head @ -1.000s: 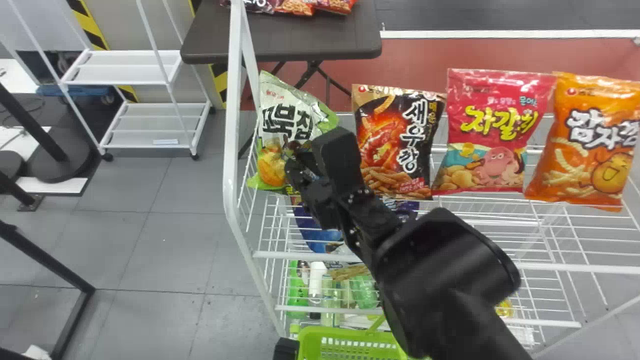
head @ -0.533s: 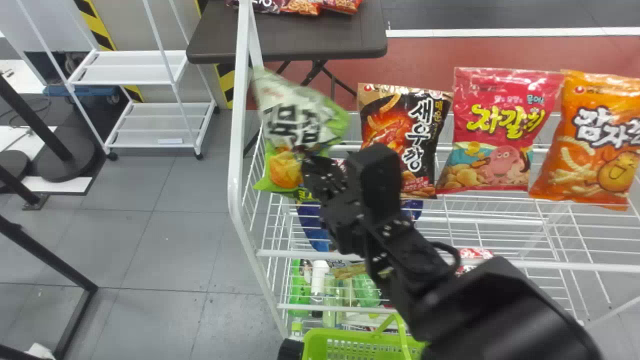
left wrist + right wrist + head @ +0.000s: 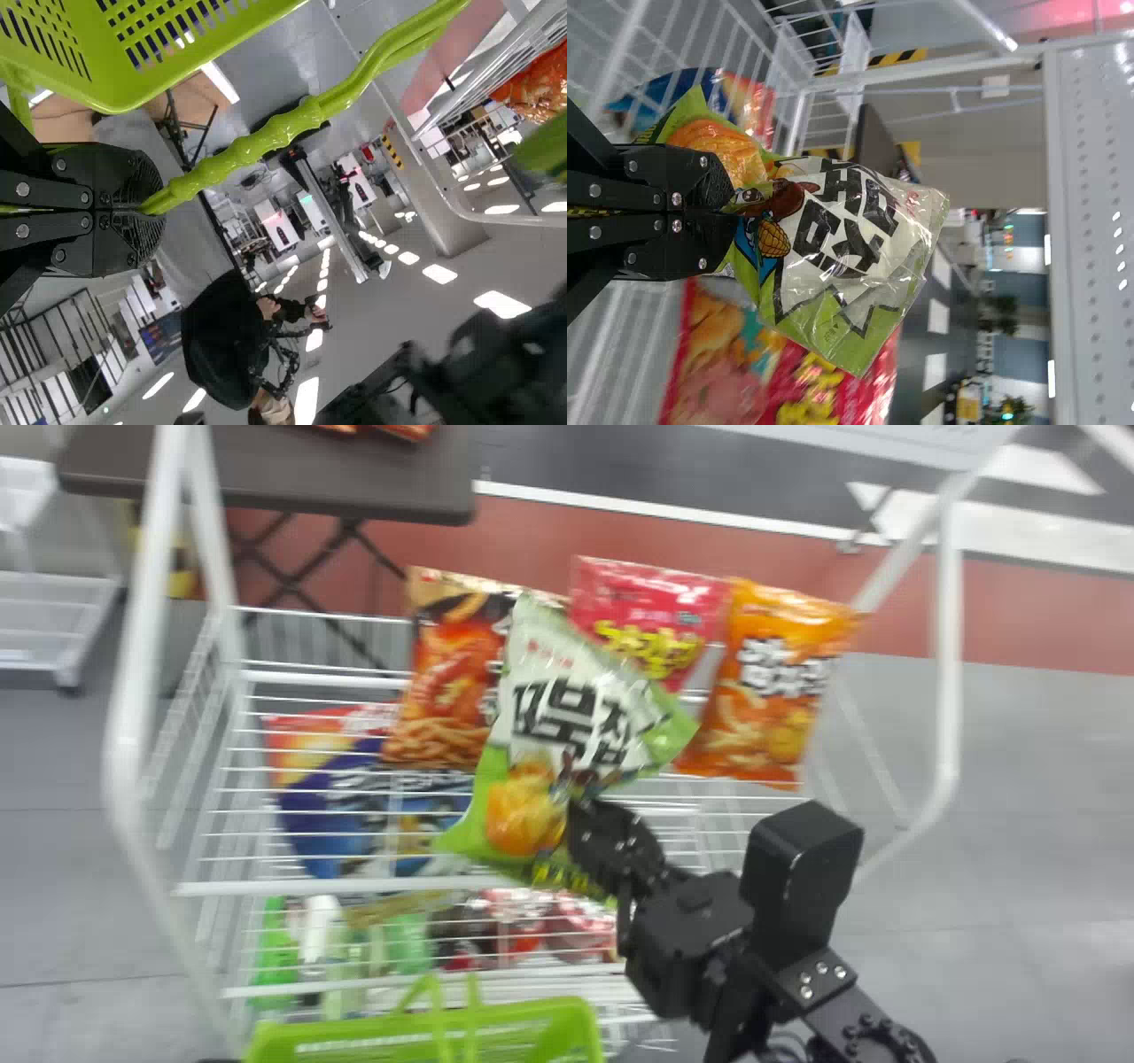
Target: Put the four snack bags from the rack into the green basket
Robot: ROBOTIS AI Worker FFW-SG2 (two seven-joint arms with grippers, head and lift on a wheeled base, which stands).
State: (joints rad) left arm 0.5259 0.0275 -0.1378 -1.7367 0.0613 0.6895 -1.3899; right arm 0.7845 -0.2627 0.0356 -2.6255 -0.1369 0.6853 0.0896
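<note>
Right end effector (image 3: 578,806) pinches snack bag (image 3: 554,735), seemingly edgewise; left end effector (image 3: 149,211), basket handle (image 3: 257,142).

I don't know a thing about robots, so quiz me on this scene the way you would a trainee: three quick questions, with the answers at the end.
1. Multiple choice: what does the right gripper hold?
(a) a bottle
(b) the green-and-white snack bag
(c) a cup

2. True or false: the left gripper is shut on the handle of the green basket.

3. Fill in the blank: on the white wire rack, the snack bag just to the robot's right of the red-pink snack bag is mainly ____ in colour.

Key: 1 b; 2 true; 3 orange.
</note>
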